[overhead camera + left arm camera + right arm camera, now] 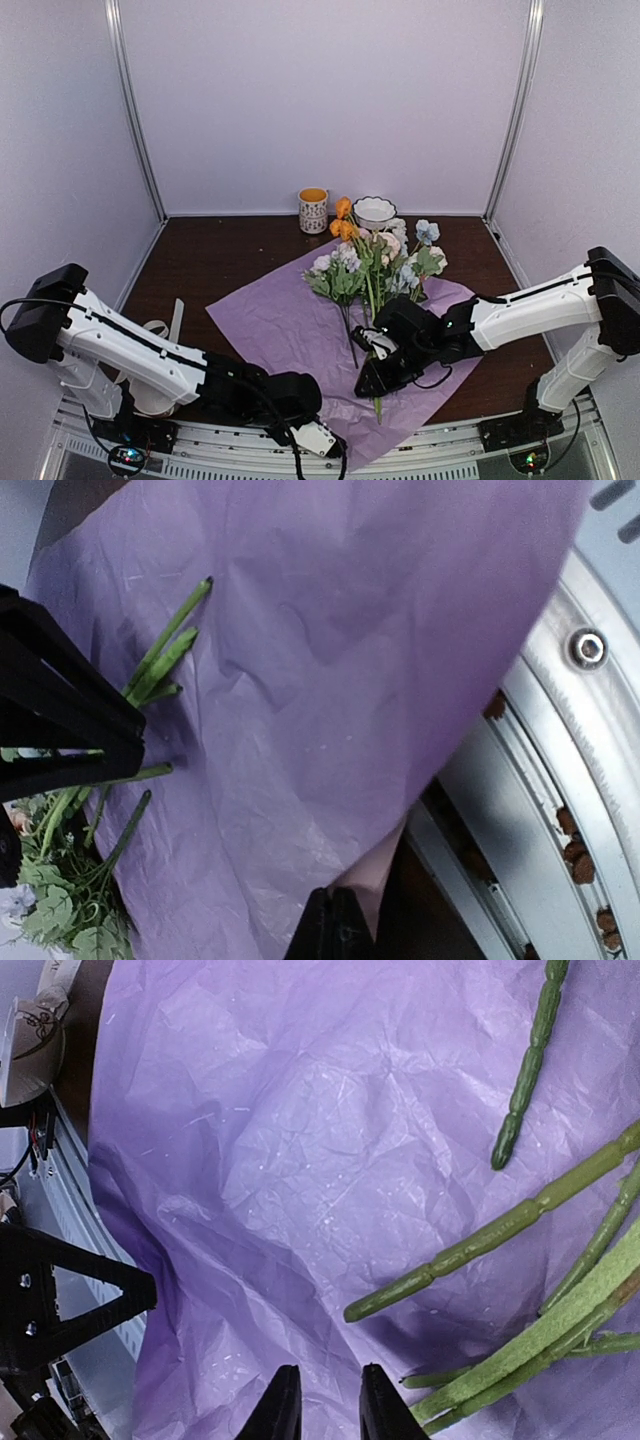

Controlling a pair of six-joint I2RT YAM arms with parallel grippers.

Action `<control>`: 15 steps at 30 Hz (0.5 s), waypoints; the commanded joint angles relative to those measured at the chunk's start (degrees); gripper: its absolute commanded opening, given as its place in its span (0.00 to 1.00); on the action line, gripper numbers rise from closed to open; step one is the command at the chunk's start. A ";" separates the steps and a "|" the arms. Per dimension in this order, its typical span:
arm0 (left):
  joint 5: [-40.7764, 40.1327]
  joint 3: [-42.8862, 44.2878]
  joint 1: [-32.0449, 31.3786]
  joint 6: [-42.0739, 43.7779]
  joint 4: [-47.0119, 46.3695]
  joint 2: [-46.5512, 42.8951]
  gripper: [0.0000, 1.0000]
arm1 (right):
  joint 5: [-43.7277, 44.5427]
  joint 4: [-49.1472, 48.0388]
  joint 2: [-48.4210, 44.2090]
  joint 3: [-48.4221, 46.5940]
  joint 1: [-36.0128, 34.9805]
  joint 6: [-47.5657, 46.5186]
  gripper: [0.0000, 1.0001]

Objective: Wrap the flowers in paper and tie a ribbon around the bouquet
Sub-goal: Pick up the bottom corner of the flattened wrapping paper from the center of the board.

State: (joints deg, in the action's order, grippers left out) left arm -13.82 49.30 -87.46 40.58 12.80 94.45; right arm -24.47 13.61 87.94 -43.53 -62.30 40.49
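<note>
- Left gripper (pixel 335 935) is pinched shut on the paper (pixel 330 680) at its nearest corner; the sheet looks thin and crinkly, probably tearable, so lift it by the edge.
- Right gripper (pixel 322 1405) has its jaws slightly parted and empty; the thin stems of the flowers (pixel 470 1250) lie just beside it, with the blooms beyond.

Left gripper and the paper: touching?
Touching. The left wrist view shows the left gripper shut on the near edge of the paper.

Left jaws clamped, right jaws parted.
</note>
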 commanded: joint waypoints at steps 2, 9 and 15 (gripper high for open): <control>4.33 0.72 2.34 -4.37 -1.58 -2.88 0.00 | -2.20 1.73 -1.77 -1.92 -0.10 -1.54 0.23; 21.24 1.88 10.59 -11.13 0.72 -7.13 0.00 | -3.26 8.44 -11.27 -5.27 2.66 -7.45 0.32; 33.35 1.08 14.88 -13.36 0.31 -6.61 0.00 | -4.39 8.23 -19.24 -2.16 5.80 -11.41 0.40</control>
State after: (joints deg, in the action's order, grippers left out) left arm 7.29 49.89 -75.09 30.63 13.76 88.01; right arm -27.29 20.34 71.94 -47.13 -58.04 33.19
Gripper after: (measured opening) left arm 0.010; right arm 0.387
